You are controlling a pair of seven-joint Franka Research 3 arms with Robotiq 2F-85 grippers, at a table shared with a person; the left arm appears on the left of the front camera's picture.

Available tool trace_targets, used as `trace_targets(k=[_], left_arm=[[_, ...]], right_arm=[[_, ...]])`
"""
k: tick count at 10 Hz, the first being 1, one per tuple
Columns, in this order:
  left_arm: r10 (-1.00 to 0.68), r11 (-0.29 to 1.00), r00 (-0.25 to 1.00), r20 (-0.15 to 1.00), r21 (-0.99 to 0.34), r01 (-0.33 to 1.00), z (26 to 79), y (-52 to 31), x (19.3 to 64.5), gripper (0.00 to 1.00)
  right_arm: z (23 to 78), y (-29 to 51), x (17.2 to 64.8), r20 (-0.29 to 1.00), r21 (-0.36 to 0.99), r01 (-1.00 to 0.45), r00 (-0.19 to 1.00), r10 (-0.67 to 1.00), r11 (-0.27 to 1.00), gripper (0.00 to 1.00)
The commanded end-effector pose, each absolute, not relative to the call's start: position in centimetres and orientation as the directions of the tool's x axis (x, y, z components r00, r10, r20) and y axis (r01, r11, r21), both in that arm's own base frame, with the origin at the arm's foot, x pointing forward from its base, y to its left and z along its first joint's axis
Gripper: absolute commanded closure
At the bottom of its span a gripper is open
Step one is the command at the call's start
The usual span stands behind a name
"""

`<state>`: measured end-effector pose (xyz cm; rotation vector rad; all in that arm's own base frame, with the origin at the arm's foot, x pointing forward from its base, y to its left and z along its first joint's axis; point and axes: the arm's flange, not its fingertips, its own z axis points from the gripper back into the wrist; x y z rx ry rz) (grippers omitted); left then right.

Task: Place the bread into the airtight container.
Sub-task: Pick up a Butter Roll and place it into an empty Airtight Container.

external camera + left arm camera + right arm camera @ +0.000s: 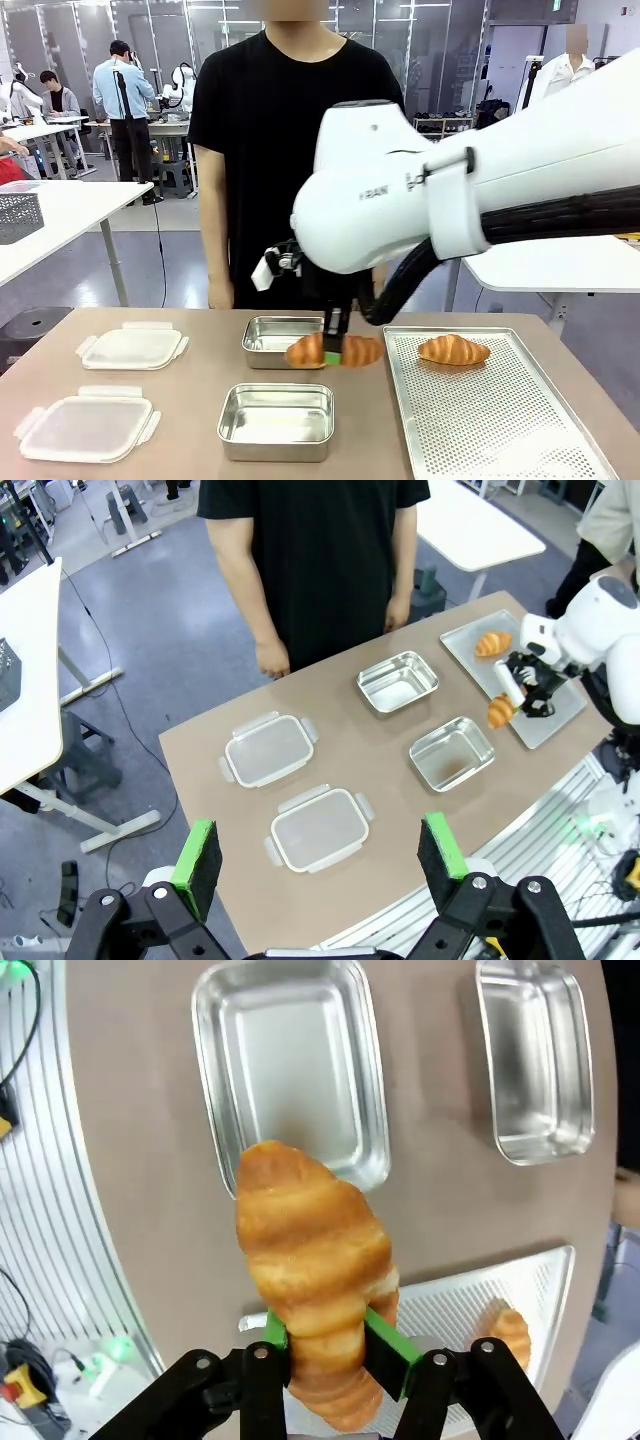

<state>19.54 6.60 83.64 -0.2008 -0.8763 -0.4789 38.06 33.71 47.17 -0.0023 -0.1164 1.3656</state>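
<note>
The right end effector [330, 1338] is clenched on a croissant [310, 1250], its green pads [385, 1345] pressing the pastry's sides near the middle, so the golden body juts out on both sides of the fingertips. From where I stand the croissant hangs clear of the worktop [200, 390], lying roughly level, held just off the left edge of the perforated tray [500, 420]. Seen from the front it sits in front of the farther steel container [270, 335]. Seen down the wrist, one tip overlaps the rim of the nearer steel container [290, 1060] (how high above it, I cannot judge). Both containers are bare inside and uncovered.

A second croissant [453, 349] lies on the tray near its far edge, well apart from the held one.

On the robot's left side of the worktop two translucent lids [132, 347] lie flat, one behind the other, each roughly level with a container.

The left end effector [318, 852] hovers high above the robot's side of the worktop, released, its pads [195, 855] standing wide with nothing between them.

A person [290, 150] in a black T-shirt stands at the far side, arms hanging down, hands away from everything on the worktop.
</note>
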Motion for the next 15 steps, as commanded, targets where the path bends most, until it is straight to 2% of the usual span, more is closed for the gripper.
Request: trace_targets(k=[1, 6, 8, 11, 12, 15], left_arm=[[-0.32, 0.877, 0.542, 0.777, 0.027, 0.48, 83.9, 6.6, 19.6, 0.0], [-0.32, 0.877, 0.542, 0.777, 0.027, 0.48, 83.9, 6.6, 19.6, 0.0], [-0.32, 0.877, 0.542, 0.777, 0.027, 0.48, 83.9, 6.6, 19.6, 0.0], [-0.32, 0.877, 0.542, 0.777, 0.027, 0.48, 83.9, 6.6, 19.6, 0.0], [-0.32, 0.877, 0.542, 0.777, 0.027, 0.48, 83.9, 6.6, 19.6, 0.0], [-0.32, 0.877, 0.542, 0.777, 0.027, 0.48, 83.9, 6.6, 19.6, 0.0]], right_arm=[[46.3, 36.6, 38.0, 0.09, -0.061, -0.968, 0.237, 0.967, 0.243, 0.7], [39.8, 43.3, 38.7, 0.092, -0.088, -0.968, 0.227, 0.969, 0.235, 0.7], [37.3, 44.0, 39.8, 0.093, -0.049, -0.967, 0.244, 0.965, 0.249, 0.7], [35.9, 43.7, 39.7, 0.059, -0.029, -0.977, 0.208, 0.976, 0.21, 0.7], [35.9, 43.9, 39.5, 0.052, -0.026, -0.981, 0.191, 0.98, 0.192, 0.57], [36.3, 43.6, 39.5, 0.032, -0.039, -0.984, 0.175, 0.984, 0.176, 0.07]])
